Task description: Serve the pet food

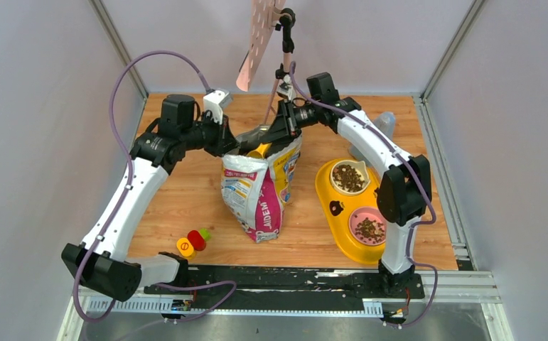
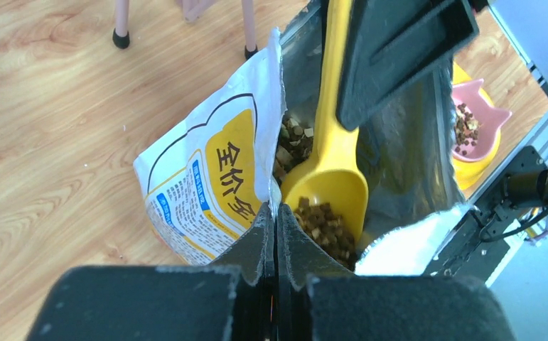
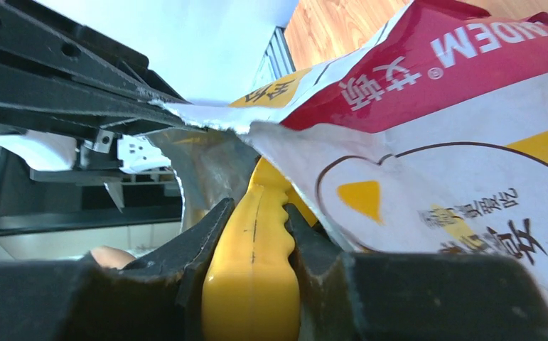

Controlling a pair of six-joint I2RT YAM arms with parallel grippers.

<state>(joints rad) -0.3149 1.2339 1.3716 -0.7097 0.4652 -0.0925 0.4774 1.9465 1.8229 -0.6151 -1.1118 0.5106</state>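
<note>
**Top view.** The bag (image 1: 260, 192) stands upright in the middle of the surface (image 1: 185, 206). The left hand (image 1: 234, 148) meets its rim from 10 o'clock and the right hand (image 1: 271, 141) from 2 o'clock. The scoop (image 1: 259, 150) shows yellow between them. At the bag's 3 o'clock lies the feeder (image 1: 323, 188), and each of its 2 bowls holds kibble (image 1: 348, 177).

**Left wrist view.** The left hand is fully shut, pinching the bag's torn rim at 6 o'clock. Just past its fingertips, toward 1 o'clock, the scoop's bowl sits inside the bag with some kibble in it. More kibble lies loose deeper in the bag, at 12 o'clock. The right hand's dark body comes in over the handle from 1 o'clock.

**Right wrist view.** The right hand is partly closed, its jaws clamped on either side of the scoop's handle. The bag's printed wall fills 1 to 3 o'clock. No kibble shows here. It probably lies past the handle's far end, inside the bag.

**Risks.**
- If the rim slips from the thin pinch, the mouth could fold onto the scoop and knock its load off.
- A tilted lift, or a catch on the foil wall, would likely spill kibble.
- The carry toward 3 o'clock could scatter kibble on the surface.
- Dragging the scoop might topple the bag.
</note>
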